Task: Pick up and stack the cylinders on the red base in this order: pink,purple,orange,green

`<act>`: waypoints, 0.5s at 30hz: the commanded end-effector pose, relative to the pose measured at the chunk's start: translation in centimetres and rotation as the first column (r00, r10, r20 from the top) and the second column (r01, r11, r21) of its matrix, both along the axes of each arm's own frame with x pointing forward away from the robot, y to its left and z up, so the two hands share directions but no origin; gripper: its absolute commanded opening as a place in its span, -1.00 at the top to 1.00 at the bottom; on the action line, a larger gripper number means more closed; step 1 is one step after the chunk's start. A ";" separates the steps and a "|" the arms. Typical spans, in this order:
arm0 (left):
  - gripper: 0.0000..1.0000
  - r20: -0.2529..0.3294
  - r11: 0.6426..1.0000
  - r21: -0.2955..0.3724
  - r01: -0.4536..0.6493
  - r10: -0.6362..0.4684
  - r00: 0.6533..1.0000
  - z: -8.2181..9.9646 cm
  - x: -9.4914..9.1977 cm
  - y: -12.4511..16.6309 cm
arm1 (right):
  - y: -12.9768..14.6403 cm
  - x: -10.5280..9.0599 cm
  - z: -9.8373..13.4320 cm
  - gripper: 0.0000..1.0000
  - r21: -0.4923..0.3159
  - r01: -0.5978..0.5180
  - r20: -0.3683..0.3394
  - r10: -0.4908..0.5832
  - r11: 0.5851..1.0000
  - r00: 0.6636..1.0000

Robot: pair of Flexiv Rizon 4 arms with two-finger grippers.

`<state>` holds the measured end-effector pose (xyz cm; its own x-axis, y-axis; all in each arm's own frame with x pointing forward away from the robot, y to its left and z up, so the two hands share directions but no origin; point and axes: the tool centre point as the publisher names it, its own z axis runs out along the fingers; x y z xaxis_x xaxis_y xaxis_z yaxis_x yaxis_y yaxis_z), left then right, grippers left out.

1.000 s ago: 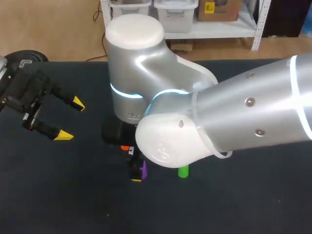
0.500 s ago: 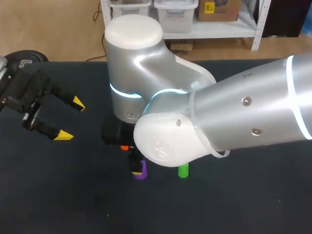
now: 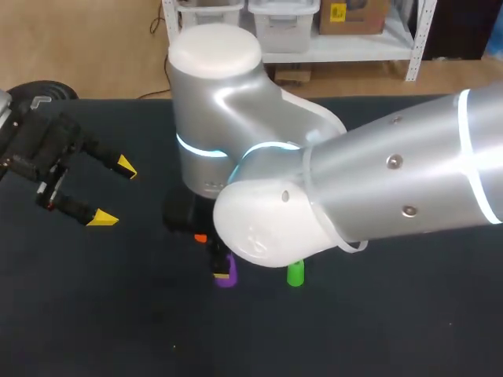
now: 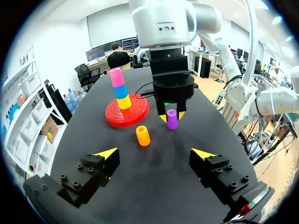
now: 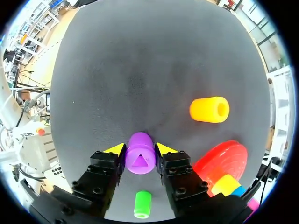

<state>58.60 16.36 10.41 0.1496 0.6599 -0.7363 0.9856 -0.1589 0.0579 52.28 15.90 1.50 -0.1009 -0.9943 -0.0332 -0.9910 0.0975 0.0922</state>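
Right gripper (image 5: 140, 150) clamps the smooth purple cylinder (image 5: 140, 160) — upright.

Head view: R arm (image 3: 314, 204) hides red base (image 4: 114, 117), stack (image 4: 120, 91); orange cyl (image 3: 201, 238), green cyl (image 3: 295, 274) partly covered.

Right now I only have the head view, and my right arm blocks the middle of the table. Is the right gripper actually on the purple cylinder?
Observer: Yes. The right wrist view shows the right gripper with a finger against each side of the purple cylinder.
Operator: Where's the red base? I can't see it.
Observer: The red base sits right beside that gripper. It carries a yellow cylinder, a blue cylinder and the pink cylinder on top.
Operator: And the orange one?
Observer: The orange cylinder stands upright on the table, close to the base but not touching it.
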 end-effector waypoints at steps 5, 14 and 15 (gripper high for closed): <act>-1.00 0.002 1.000 -0.001 0.001 -0.001 1.000 -0.1 0.0 0.1 | -1.2 0.0 4.8 1.00 -0.028 0.018 0.090 -0.015 0.999 0.996; -1.00 0.002 1.000 -0.001 0.001 -0.001 1.000 -0.1 0.0 0.1 | -2.3 2.1 12.8 1.00 -0.067 0.044 0.184 -0.031 0.997 0.982; -1.00 0.002 1.000 -0.001 0.001 -0.001 1.000 -0.1 0.0 0.1 | -2.4 2.4 13.7 1.00 -0.079 0.046 0.201 -0.030 0.996 0.979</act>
<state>58.60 16.36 10.41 0.1495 0.6600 -0.7363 0.9856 -0.1588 0.0578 54.92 13.84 11.99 -0.1336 -0.9909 0.0146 -0.9860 0.1314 -0.1026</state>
